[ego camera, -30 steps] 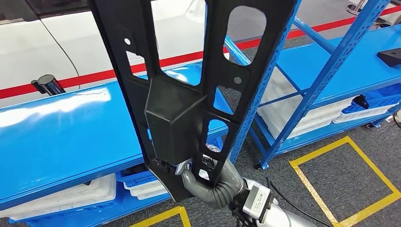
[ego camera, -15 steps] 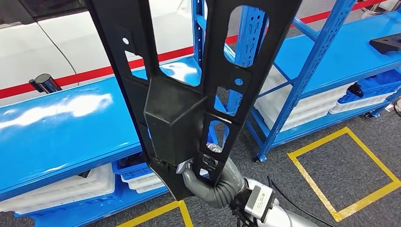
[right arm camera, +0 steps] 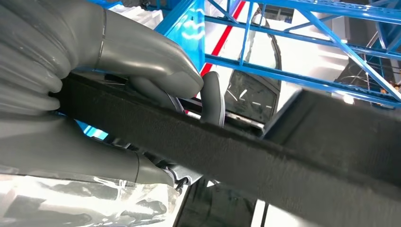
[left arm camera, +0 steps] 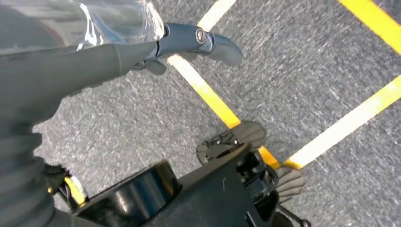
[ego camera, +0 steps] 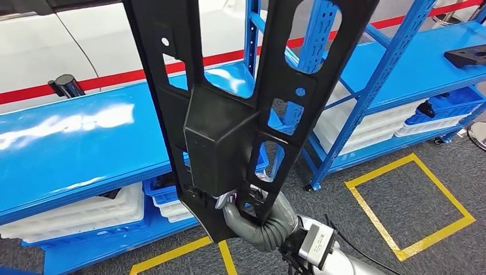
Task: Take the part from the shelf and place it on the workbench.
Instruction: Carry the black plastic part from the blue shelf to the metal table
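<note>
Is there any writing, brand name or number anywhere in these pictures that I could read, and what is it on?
None can be read.
The small white block on the robot's right wrist carries dark marks, too small to read.
The large black plastic part with cut-out holes, gripped by the right hand, bears no legible lettering.
The blue metal shelves and yellow floor tape carry no text.

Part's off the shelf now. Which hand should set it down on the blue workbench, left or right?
Right. The right hand already grips the lower end of the black part, holding it upright in front of the blue workbench. The left hand hangs over the floor, holding nothing, so using it would probably mean a handover.
</note>
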Controlling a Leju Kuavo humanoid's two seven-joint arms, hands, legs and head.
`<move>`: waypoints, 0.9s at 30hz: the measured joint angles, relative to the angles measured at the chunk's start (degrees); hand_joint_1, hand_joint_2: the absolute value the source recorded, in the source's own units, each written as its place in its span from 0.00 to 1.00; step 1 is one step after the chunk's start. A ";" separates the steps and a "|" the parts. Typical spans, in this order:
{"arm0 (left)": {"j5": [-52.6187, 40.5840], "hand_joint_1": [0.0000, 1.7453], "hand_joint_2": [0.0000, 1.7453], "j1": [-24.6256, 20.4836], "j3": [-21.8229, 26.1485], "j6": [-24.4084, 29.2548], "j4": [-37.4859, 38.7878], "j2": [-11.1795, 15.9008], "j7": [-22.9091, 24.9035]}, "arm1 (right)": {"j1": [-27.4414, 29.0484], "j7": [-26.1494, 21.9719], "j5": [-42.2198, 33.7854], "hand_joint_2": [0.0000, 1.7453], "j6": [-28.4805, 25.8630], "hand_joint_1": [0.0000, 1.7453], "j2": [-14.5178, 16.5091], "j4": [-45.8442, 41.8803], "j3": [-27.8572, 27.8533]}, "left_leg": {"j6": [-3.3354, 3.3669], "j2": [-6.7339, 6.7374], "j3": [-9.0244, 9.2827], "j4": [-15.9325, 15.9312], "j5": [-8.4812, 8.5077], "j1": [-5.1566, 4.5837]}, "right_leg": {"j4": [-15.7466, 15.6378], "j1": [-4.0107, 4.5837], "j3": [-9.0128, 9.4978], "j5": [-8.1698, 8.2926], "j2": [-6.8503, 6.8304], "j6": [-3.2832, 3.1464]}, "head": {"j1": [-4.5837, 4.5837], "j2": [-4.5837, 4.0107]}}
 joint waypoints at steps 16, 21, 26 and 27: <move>0.17 0.00 1.00 0.35 0.10 0.04 0.00 -0.04 -0.01 | 0.10 -0.02 -0.04 1.00 -0.55 1.00 -0.34 -0.74 -0.77 | -3.02 -0.06 -8.54 14.07 -6.79 -0.25 | -10.98 0.11 7.47 5.27 -0.25 -2.98 | -0.15 0.00; 0.19 0.00 1.00 0.44 0.10 0.04 0.00 -0.04 -0.01 | 0.37 0.00 -0.02 1.00 -0.70 1.00 -0.36 -0.77 -0.77 | -3.20 -0.07 -6.44 16.11 -5.36 -0.08 | -10.61 0.15 5.16 6.78 -0.20 -2.74 | -0.14 0.00; 0.23 0.00 1.00 0.28 0.12 0.10 0.00 -0.02 -0.02 | 0.40 -0.02 0.03 1.00 -0.78 1.00 -0.39 -1.11 -0.87 | -1.91 -0.28 3.17 -0.31 -2.29 -0.56 | -10.29 0.54 3.75 8.43 -0.10 -1.61 | -0.07 0.00; 0.28 0.00 1.00 0.37 0.12 0.12 0.00 -0.02 -0.02 | 0.44 -0.02 0.04 1.00 -0.79 1.00 -0.40 -1.13 -0.90 | -1.57 -0.24 2.85 -0.41 -2.09 -0.51 | -10.26 0.58 3.50 8.83 -0.08 -1.31 | -0.05 0.00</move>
